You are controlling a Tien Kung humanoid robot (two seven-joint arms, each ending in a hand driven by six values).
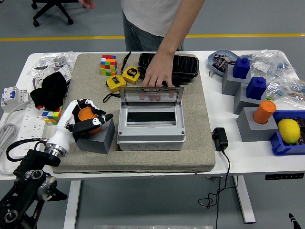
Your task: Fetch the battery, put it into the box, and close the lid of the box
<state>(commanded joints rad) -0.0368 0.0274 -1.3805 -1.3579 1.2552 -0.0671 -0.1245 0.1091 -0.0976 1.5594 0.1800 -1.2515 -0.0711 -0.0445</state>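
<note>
Grey box (151,130) lying open, dark recess showing nothing inside, clear lid (151,98) being held upright by a person's hand (156,76); orange battery (86,115) being gripped by the left hand (82,119) over a grey block (96,137)

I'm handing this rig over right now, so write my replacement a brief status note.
Left hand: fingers curled around the orange battery on its grey block.
Right hand: out of view.
Box: mid-mat, lid up, held open by a person's hand.
Done: battery gripped.
Left: lift it, put it in the box, shut the lid.
</note>
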